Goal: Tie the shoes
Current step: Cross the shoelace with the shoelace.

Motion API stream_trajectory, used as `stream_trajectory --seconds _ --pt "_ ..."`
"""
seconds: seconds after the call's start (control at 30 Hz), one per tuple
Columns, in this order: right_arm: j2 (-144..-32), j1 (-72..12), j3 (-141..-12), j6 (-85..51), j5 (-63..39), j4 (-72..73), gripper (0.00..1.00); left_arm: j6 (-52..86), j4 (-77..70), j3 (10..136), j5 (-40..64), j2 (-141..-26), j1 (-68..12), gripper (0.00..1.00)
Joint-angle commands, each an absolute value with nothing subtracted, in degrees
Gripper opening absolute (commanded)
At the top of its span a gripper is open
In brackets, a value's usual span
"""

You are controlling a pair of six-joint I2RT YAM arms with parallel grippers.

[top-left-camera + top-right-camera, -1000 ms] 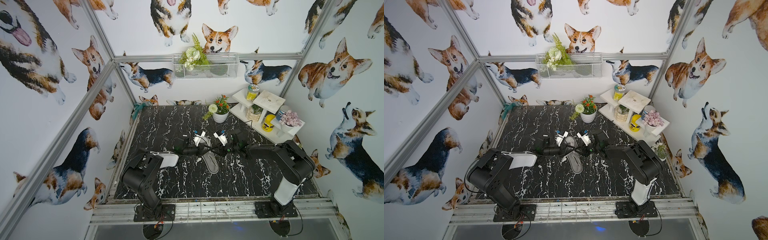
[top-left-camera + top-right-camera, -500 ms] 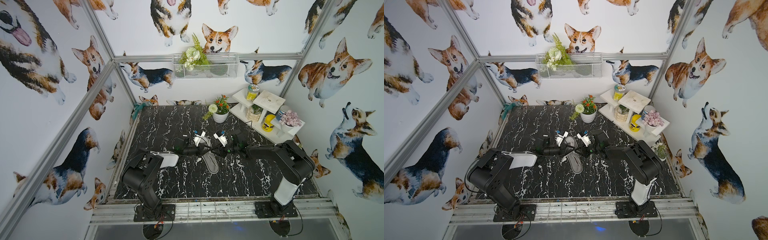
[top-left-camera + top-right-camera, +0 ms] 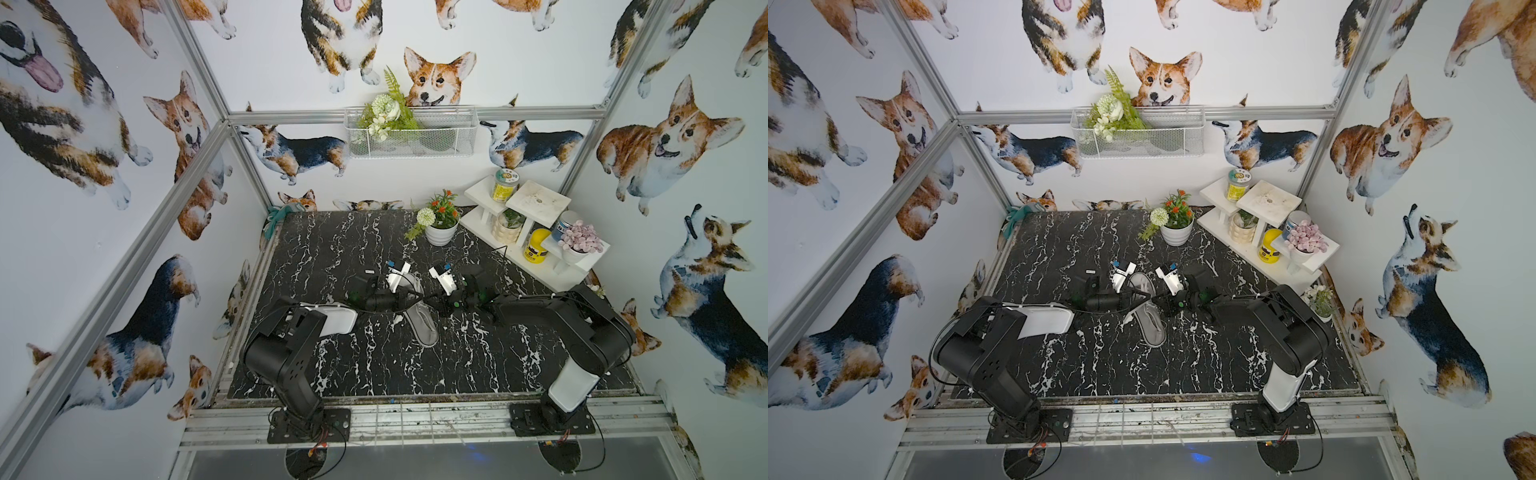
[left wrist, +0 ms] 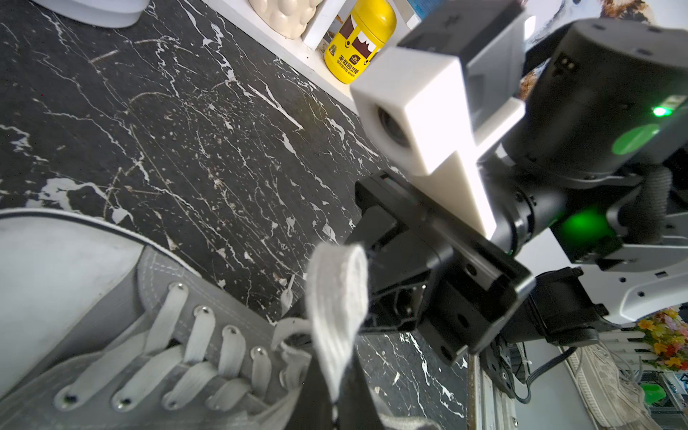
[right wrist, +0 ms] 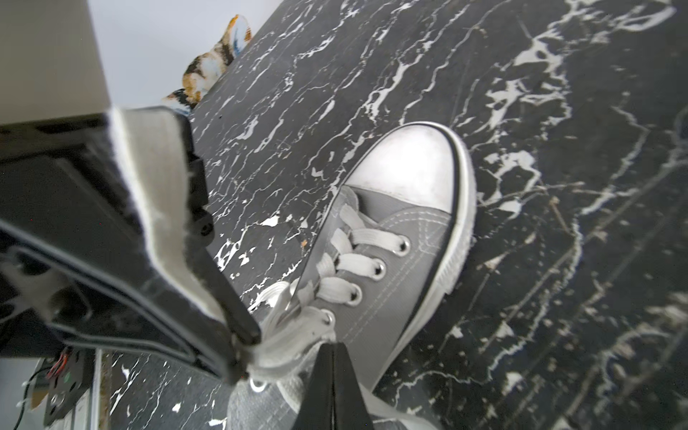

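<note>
My left gripper (image 4: 331, 387) is clamped on a loop of lace (image 4: 337, 294) that stands up just past its tips. My right gripper (image 5: 332, 353) is pinched together right across from it, but I can't tell if it actually caught any lace. The shoe (image 5: 391, 260) sits on the desk (image 5: 558, 186) directly under both. My worry: if right grabbed nothing, pulling tightens zilch, and a hard yank could slip the loop or drag the shoe. Versus a second ago, right's jaws went from slightly apart to together. The shoe hasn't budged.

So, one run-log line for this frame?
left gripper: shut on lace loop | right gripper: shut beside that loop, hold unclear | sneaker: upright on table
</note>
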State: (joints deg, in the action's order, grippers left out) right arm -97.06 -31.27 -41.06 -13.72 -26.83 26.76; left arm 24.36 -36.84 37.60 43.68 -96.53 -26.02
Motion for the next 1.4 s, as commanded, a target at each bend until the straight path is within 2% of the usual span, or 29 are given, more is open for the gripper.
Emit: stream_trajectory --seconds 0.0,0.07,0.23,0.6,0.93,1.07,1.37 --pt "-94.84 -33.80 -40.17 -19.98 -10.92 28.57 0.00 25.81 -40.84 37.03 43.42 -95.96 -26.09 0.00" --pt "-93.94 -35.92 -40.01 -21.89 -3.96 27.53 0.00 26.14 -41.50 36.53 42.76 -95.72 -26.04 0.00" --pt "-92.29 -38.62 -38.99 -24.68 3.87 27.30 0.00 27.35 -42.89 36.12 42.19 -95.80 -26.08 0.00" --pt "-90.92 -38.53 -37.47 -21.68 0.36 29.36 0.00 25.74 -41.09 37.52 42.41 -97.05 -26.26 0.02" --pt "-89.51 -38.53 -35.87 -20.91 -0.92 32.07 0.00 21.06 -35.12 38.58 41.00 -96.78 -26.37 0.25" --pt "-89.14 -38.56 -35.60 -21.01 -0.99 32.17 0.00 20.40 -34.48 38.99 41.40 -97.54 -26.37 0.32" --pt "-88.70 -38.50 -35.42 -21.09 -1.43 32.32 0.00 17.50 -30.97 40.80 40.41 -98.81 -26.94 0.31"
